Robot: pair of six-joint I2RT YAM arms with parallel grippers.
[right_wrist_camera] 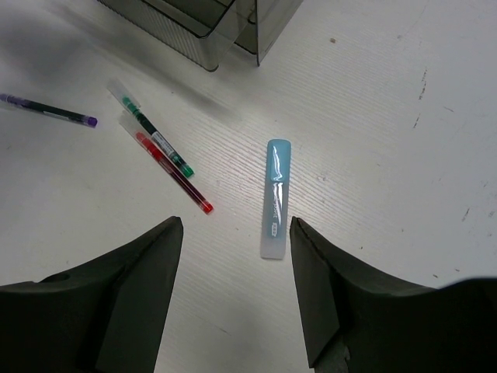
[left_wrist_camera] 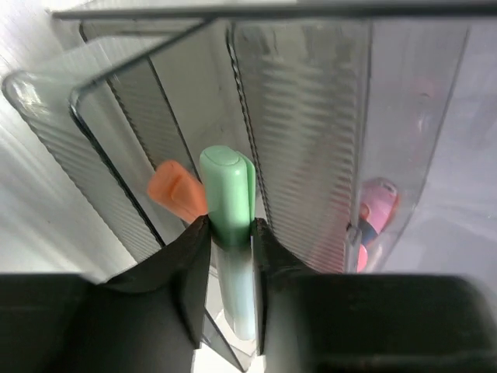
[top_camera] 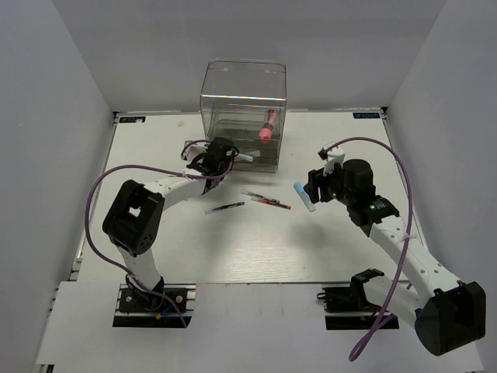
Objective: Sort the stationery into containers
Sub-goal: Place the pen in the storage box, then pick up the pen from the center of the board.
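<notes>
— At the organizer's [left_wrist_camera: 311, 116] ribbed drawers, what is held?
— A green marker [left_wrist_camera: 227, 194] is clamped between the jaws of the left gripper [left_wrist_camera: 229, 237], cap toward the drawers. An orange-capped marker [left_wrist_camera: 177, 190] is seen just beside it, and a pink tube [top_camera: 269, 124] inside the organizer.
— And the right gripper [right_wrist_camera: 235, 225]?
— Its jaws are spread wide above a light-blue marker [right_wrist_camera: 277, 198] lying on the table [right_wrist_camera: 388, 155]. Three thin pens [right_wrist_camera: 172, 172] are scattered nearby.
</notes>
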